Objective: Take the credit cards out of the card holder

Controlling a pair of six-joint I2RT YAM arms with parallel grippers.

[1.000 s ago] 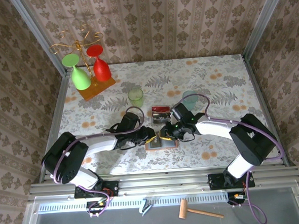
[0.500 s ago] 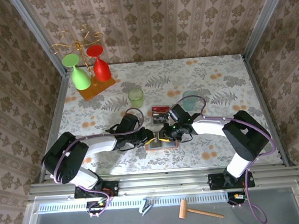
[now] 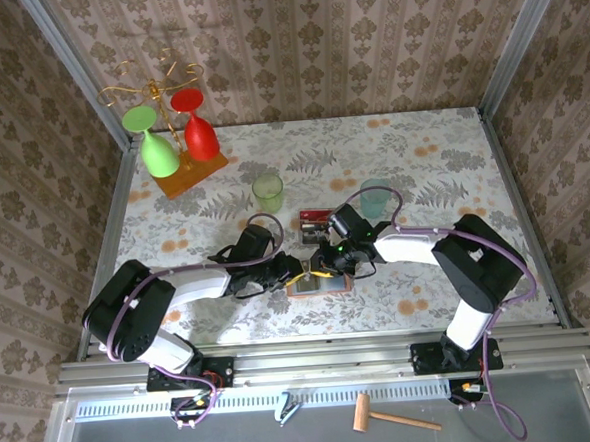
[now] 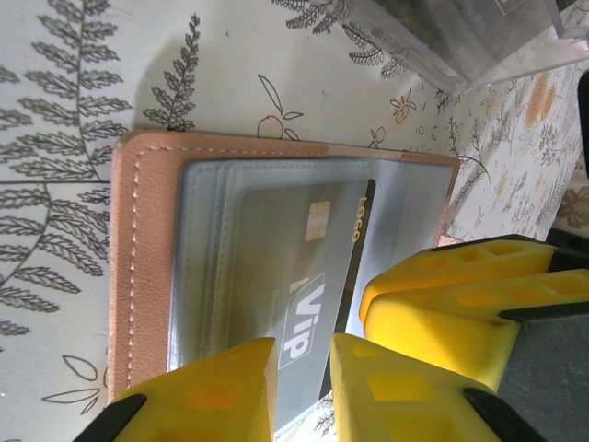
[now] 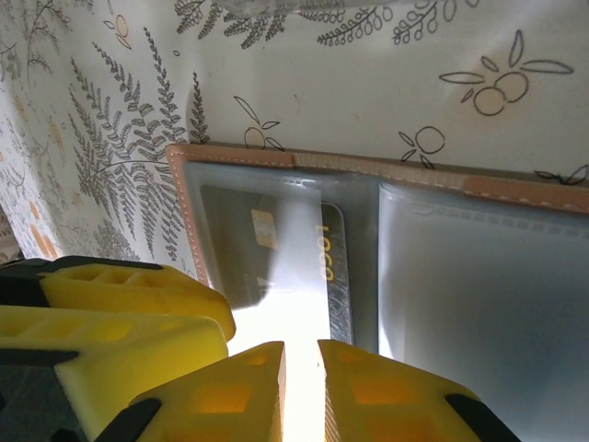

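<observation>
Glare whites out the strip between the yellow fingers of the right gripper (image 5: 301, 368), so what lies under their tips cannot be made out. The fingers stand nearly together with a slim slit between them, clamping nothing visible. They hang over the card holder (image 5: 239, 158), which lies open and flat on the table (image 3: 442, 162) between the two arms. A silvery-grey card (image 4: 276, 249) marked "Vip" sticks partway out of a cloudy pocket. Its near end lies in the gap of the left gripper (image 4: 304, 373), partly covered by the fingers. That claw is likewise almost closed and grasps nothing; whether its tips press on the card cannot be told. A clear plastic box with something red in it stands on the table just beyond the holder, its markings too small to read.
</observation>
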